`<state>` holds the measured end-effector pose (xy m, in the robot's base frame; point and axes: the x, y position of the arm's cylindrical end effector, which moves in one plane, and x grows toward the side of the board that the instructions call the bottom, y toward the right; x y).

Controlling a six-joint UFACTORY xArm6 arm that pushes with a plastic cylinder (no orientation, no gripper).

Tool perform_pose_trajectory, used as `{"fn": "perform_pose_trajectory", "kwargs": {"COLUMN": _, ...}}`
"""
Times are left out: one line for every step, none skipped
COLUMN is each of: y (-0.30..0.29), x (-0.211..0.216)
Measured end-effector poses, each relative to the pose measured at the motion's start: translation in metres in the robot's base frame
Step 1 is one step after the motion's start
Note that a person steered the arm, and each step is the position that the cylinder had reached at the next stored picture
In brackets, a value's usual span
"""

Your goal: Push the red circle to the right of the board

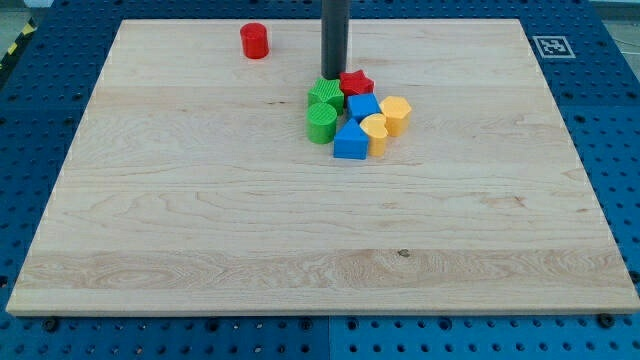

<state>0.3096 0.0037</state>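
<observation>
1. The red circle (255, 41) sits alone near the surface's (200, 230) top, left of centre.
2. My tip (334, 77) has no jaws and holds nothing; it seems to touch the green block (325, 95) and red star (356, 83).
3. Risk: sweeping left from here drags the cluster of 7 blocks, or strikes the circle's wrong side.

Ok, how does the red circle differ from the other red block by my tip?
The red circle is a round cylinder; the red star has points. The red circle stands alone near the view's top left; the red star sits in the central cluster, beside the blue block. My tip is next to the star, far from the circle. Both are red.
</observation>
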Motion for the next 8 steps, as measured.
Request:
{"fn": "perform_pose_trajectory", "kwargs": {"y": -0.025, "x": 0.0}}
{"fn": "perform_pose_trajectory", "kwargs": {"y": -0.051, "x": 0.0}}
{"fn": "perform_pose_trajectory", "kwargs": {"y": -0.068, "x": 0.0}}
{"fn": "perform_pose_trajectory", "kwargs": {"y": -0.07, "x": 0.0}}
{"fn": "perform_pose_trajectory", "kwargs": {"y": -0.073, "x": 0.0}}
{"fn": "perform_pose_trajectory", "kwargs": {"y": -0.078, "x": 0.0}}
{"fn": "perform_pose_trajectory", "kwargs": {"y": -0.114, "x": -0.004}}
{"fn": "perform_pose_trajectory", "kwargs": {"y": -0.144, "x": -0.016}}
